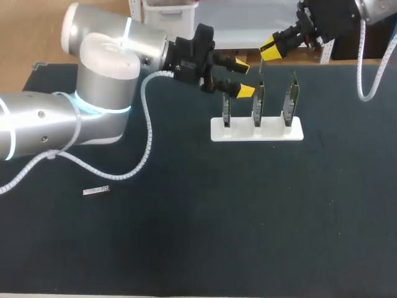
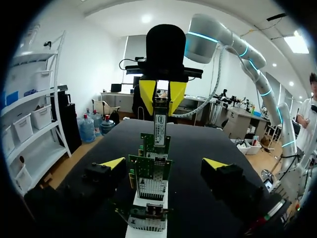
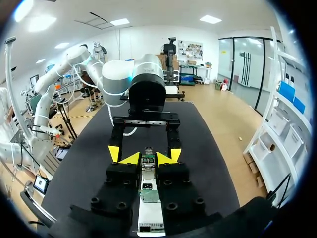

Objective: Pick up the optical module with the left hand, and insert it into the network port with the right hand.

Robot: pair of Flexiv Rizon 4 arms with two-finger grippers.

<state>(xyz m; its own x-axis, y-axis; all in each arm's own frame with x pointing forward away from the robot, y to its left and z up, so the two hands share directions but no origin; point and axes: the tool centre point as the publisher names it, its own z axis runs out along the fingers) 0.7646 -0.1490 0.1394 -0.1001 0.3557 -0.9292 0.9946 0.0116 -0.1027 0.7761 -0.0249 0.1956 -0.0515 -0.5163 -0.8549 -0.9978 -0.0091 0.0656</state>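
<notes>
— Left gripper (image 2: 164,162) first, since it fills the near view. Its yellow tips stand wide apart, one on each side of the row of network cards (image 2: 150,171), touching none. Why sit there released?

— My guess is that it has nothing to carry and stands clear. The optical module (image 2: 159,128) is in the right gripper (image 2: 162,96), which is clenched on the module's upper end. That way the body hangs straight down and its lower end is free for the port.

— Upright because the cards are upright?

— I think so. The cards stand on edge in a white holder (image 1: 273,133) on the dark surface (image 1: 248,217), so their cages seem to open upward. A module held vertical lines up with that.

— Which card is it over?

— From above it looks like the middle one, but I cannot say for sure. I also cannot tell whether the module's end touches the network port, because that meeting point is hidden.

— There's also a small silver piece (image 1: 96,190) lying flat, well apart from the holder and nearer the left arm (image 1: 93,93).

— It looks like another module, untouched. It lies on the left arm's side of the surface, which suits a pick by that arm.
</notes>
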